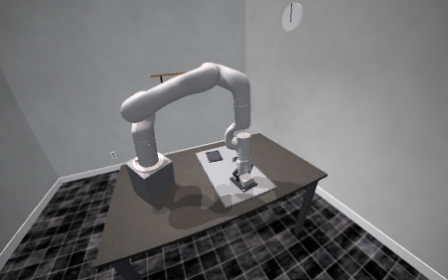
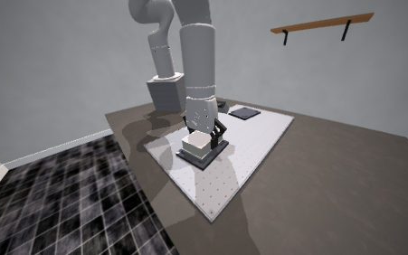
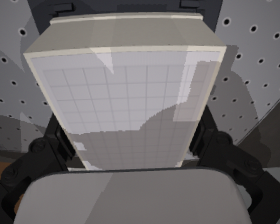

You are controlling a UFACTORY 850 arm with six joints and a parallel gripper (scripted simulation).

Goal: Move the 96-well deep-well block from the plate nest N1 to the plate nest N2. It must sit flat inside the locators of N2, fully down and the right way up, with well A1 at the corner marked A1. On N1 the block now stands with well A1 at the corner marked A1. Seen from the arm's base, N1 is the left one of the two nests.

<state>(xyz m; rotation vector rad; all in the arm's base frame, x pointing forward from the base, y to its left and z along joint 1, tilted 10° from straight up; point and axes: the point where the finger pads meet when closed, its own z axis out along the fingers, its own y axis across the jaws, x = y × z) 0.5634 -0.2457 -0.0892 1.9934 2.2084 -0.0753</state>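
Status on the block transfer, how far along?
Done: the flat dark nest N1 stands bare, and the white 96-well deep-well block is over at the dark nest N2, upright. In hand: the gripper is shut on the block, which looks down on N2. Left: release and retreat. Full seating and the A1 corner can't be made out.
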